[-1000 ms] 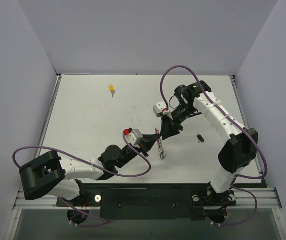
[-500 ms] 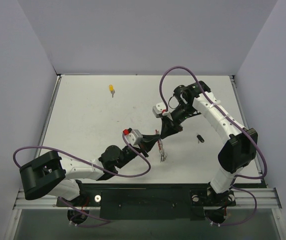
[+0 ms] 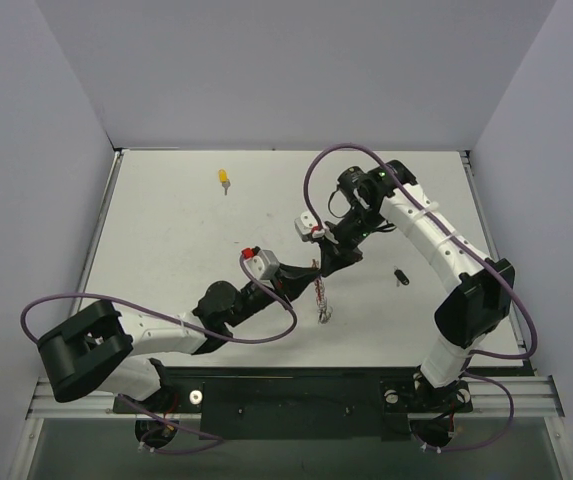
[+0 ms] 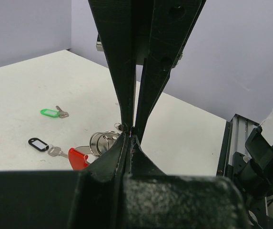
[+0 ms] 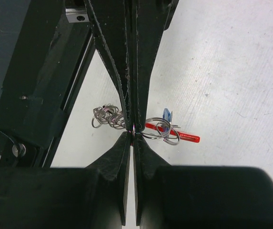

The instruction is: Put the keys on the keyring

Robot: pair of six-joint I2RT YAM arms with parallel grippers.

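Presently left gripper (image 4: pixel 130 138) and right gripper (image 5: pixel 133 135) meet tip to tip at overhead frame centre, both clamped on the keyring (image 3: pixel 318 292) trailing below them; black key (image 3: pixel 399 275) lies rightward, nearer the right arm

Robotics lab test cell. Signs:
- white-and-black left robot arm (image 3: pixel 161 335) and matching right robot arm (image 3: pixel 431 230), bolted to silver aluminium rail (image 3: pixel 76 400) at near edge of flat white counter (image 3: pixel 166 250)
- plain pale violet-grey panel walls (image 3: pixel 296 70) boxing counter on three sides
- loose purple cables (image 3: pixel 338 150) looping off arms
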